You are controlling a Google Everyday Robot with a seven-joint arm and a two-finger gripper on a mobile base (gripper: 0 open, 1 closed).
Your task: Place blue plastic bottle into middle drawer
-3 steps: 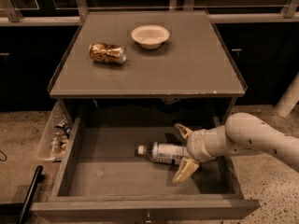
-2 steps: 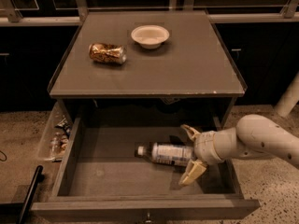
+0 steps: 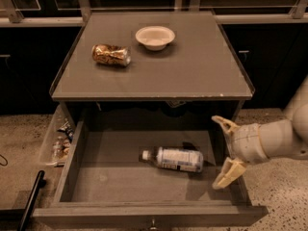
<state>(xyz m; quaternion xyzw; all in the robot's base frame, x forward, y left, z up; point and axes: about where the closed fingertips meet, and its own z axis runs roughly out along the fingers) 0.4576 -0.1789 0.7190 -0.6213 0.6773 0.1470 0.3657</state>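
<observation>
On the drawer (image 3: 110, 182) floor your bottle (image 3: 174, 159) is lying on its side, cap pointing left. Your gripper (image 3: 226, 149) is pulling away to the right wall, jaws spread wide and holding nothing, so the placement is looking finished.

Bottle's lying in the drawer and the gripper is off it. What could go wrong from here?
1. The open gripper hangs right at the middle drawer, by its right wall; a careless retreat could catch a finger on it.
2. The blue plastic bottle lies on its side, free to roll if the drawer gets bumped or shut hard.
</observation>
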